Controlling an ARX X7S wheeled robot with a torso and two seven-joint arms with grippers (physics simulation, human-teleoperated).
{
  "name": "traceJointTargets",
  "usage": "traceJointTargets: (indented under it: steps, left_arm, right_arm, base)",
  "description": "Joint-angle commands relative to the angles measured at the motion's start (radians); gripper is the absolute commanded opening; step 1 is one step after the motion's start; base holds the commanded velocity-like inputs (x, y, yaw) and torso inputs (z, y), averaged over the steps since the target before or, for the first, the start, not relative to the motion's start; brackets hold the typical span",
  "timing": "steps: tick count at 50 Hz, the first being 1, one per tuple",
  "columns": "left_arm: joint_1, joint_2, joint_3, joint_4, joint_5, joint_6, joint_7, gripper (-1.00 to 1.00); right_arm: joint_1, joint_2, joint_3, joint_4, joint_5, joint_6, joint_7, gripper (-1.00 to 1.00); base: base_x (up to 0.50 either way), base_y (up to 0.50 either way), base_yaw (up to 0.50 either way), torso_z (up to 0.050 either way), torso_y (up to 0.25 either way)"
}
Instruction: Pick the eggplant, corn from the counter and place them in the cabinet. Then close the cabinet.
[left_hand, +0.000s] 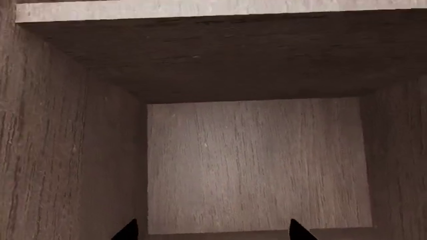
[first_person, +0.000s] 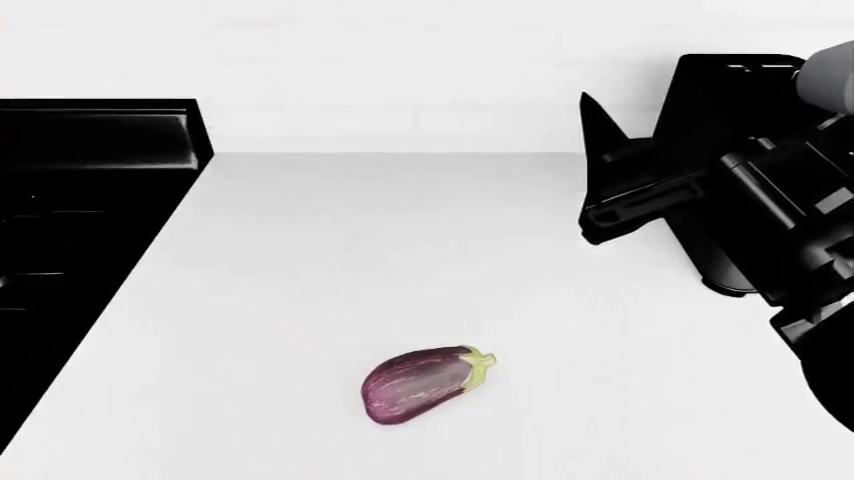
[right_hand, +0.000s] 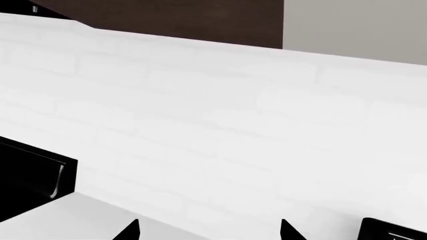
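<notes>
Counter (first_person: 400, 250): broad, white, running back to a white brick wall (right_hand: 220, 125).
Stove (first_person: 80, 200): black, along the counter's left edge.
Cabinet (left_hand: 253, 165): brown wood-grain interior fills the left wrist view; nothing visible inside.
Right gripper (first_person: 594, 170): black, raised over the counter's right side, fingers spread, holding nothing.
Left gripper (left_hand: 213, 232): only two fingertips show, apart, nothing between them.
Eggplant (first_person: 420, 385): purple, lying on the near counter, stem toward the right.
Corn: not visible in any view.

The eggplant (first_person: 420, 383) looks glossy purple, the tabletop (first_person: 400, 250) smooth matt white, the stove (first_person: 80, 200) shiny black, and the cabinet (left_hand: 253, 165) grained brown wood.
</notes>
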Motion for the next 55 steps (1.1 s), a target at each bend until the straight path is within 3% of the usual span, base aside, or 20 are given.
traceJointTargets:
  steps: [1,6,11,17,20,25,33,41,48,55]
  left_arm:
    - [-0.001,-0.004,-0.013,0.142,-0.095,0.055,-0.080,1.00]
    - [-0.001,-0.006,-0.020,0.208,-0.174,0.048,-0.064,1.00]
    - [-0.001,-0.029,-0.039,0.254,-0.369,-0.026,-0.113,1.00]
    - [-0.001,-0.090,-0.073,0.270,-0.819,-0.243,-0.308,1.00]
    - [-0.001,-0.113,-0.089,0.246,-1.090,-0.348,-0.458,1.00]
    - [-0.001,-0.143,-0.049,0.178,-1.505,-0.389,-0.709,1.00]
    - [-0.001,-0.156,-0.003,0.116,-1.782,-0.459,-0.677,1.00]
    - [-0.001,-0.185,0.169,0.094,-2.216,-0.470,-0.827,1.00]
    - [-0.001,-0.210,0.397,0.102,-2.612,-0.471,-1.052,1.00]
    - [-0.001,-0.257,0.562,0.207,-2.715,-0.471,-1.015,1.00]
  right_arm:
    - [-0.007,0.003,-0.003,0.001,-0.002,-0.011,0.000,1.00]
    - [-0.010,0.005,-0.004,0.000,-0.002,-0.016,0.000,1.00]
    - [-0.009,0.005,-0.008,0.002,-0.004,-0.020,-0.001,1.00]
    - [-0.006,0.006,-0.010,0.004,-0.004,-0.021,0.007,1.00]
    - [0.010,0.000,-0.020,0.008,0.003,-0.014,0.017,1.00]
    - [0.017,-0.005,-0.030,0.013,-0.004,-0.020,0.013,1.00]
    - [0.009,0.003,-0.025,0.011,-0.001,-0.027,0.013,1.00]
    - [0.011,0.002,-0.032,0.013,-0.004,-0.032,0.015,1.00]
    - [0.011,0.006,-0.034,0.015,-0.003,-0.034,0.016,1.00]
    - [0.009,0.008,-0.038,0.018,-0.007,-0.041,0.013,1.00]
  base:
    - [0.00,0.00,0.00,0.000,0.000]
    - [0.00,0.00,0.00,0.000,0.000]
    - [0.00,0.00,0.00,0.000,0.000]
    - [0.00,0.00,0.00,0.000,0.000]
    - [0.00,0.00,0.00,0.000,0.000]
    - [0.00,0.00,0.00,0.000,0.000]
    - [0.00,0.00,0.00,0.000,0.000]
    - [0.00,0.00,0.00,0.000,0.000]
    - [0.00,0.00,0.00,0.000,0.000]
    - [0.00,0.00,0.00,0.000,0.000]
